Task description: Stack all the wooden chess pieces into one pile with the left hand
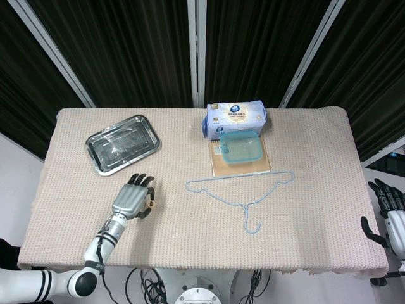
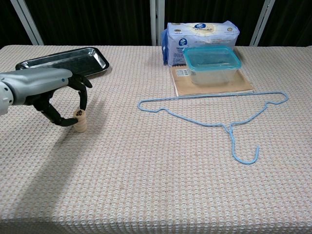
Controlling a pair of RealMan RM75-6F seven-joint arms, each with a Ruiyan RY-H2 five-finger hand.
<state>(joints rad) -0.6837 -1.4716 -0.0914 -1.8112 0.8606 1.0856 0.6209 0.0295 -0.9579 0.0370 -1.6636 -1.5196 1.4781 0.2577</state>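
Near one tray [image 2: 63, 59], left hand [image 2: 46, 90] pinches top of one chess-piece pile [image 2: 80, 121]

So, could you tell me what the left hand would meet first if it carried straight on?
Probably the metal tray: the left hand points up-table toward it, past the chess pieces at its fingers.

Curtained lab, cloth-covered table [image 1: 304, 145]

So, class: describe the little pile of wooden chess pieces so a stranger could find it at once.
Start at the steel tray at the table's far left, then come toward the near edge to the robot's left hand. The pile of wooden chess pieces stands at its fingertips: a short, pale wooden stack, the only wooden thing there.
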